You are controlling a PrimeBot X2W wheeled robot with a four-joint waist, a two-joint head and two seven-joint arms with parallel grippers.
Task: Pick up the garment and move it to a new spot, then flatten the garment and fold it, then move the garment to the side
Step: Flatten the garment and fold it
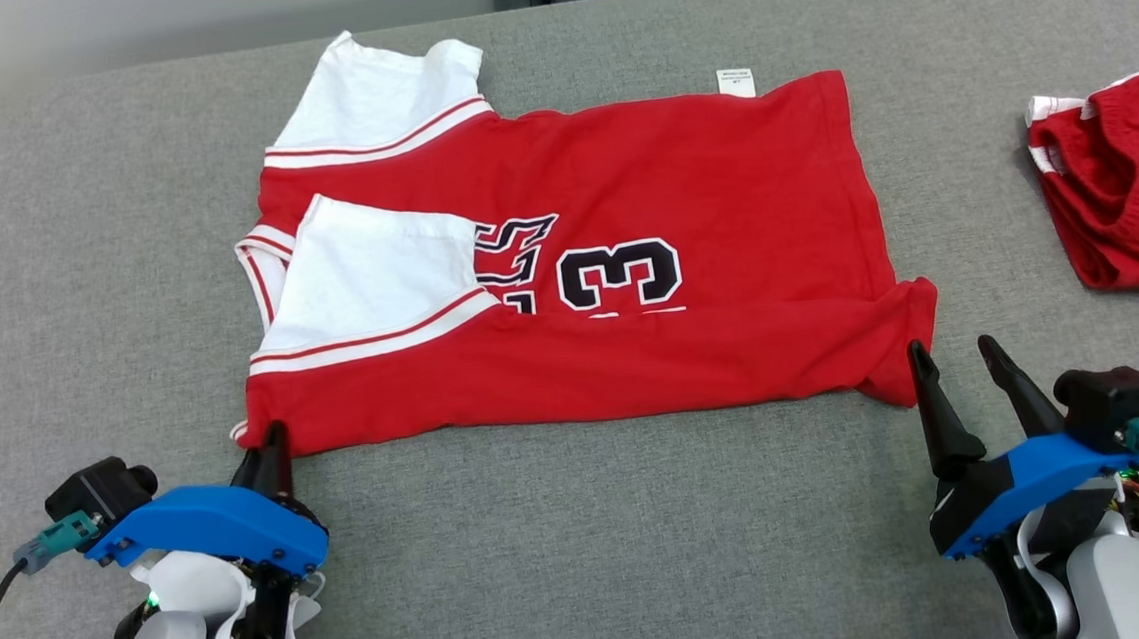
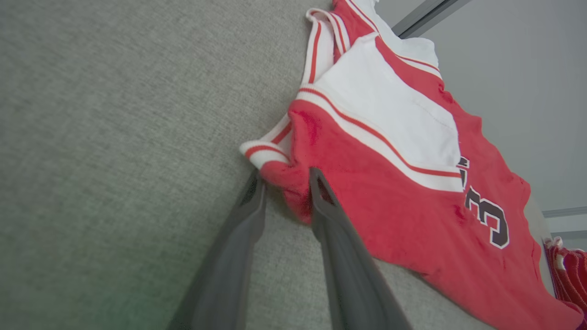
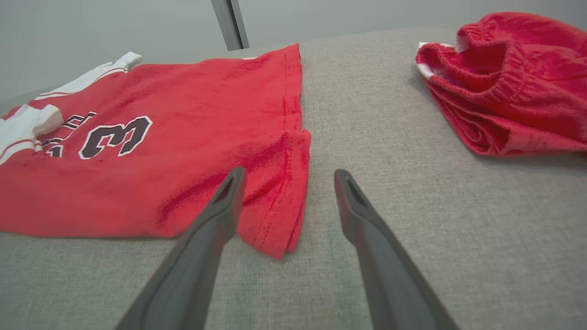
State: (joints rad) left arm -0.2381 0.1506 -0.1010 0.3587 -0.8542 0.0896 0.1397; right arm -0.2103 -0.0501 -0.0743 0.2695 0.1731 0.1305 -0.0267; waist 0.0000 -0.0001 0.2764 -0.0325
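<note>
The garment [image 1: 679, 171] is a red jersey with white sleeves and a black number 3. It lies flat on the grey cushion with its near long edge folded over. My left gripper [image 1: 268, 446] is at the near left corner. In the left wrist view that corner of the garment [image 2: 390, 192] sits bunched between the narrowed fingers of the left gripper [image 2: 286, 181], one by the white hem and one on the red cloth. Whether they pinch it I cannot tell. My right gripper [image 1: 958, 357] stands open at the near right corner. There the garment [image 3: 183, 101] reaches in between the fingers of the right gripper [image 3: 289, 176].
Crumpled red shorts [image 1: 1121, 181] with white trim lie at the right edge, seen also as the shorts [image 3: 504, 82] in the right wrist view. The grey cushion [image 1: 585, 539] stretches bare between my arms. Its far edge meets a pale wall.
</note>
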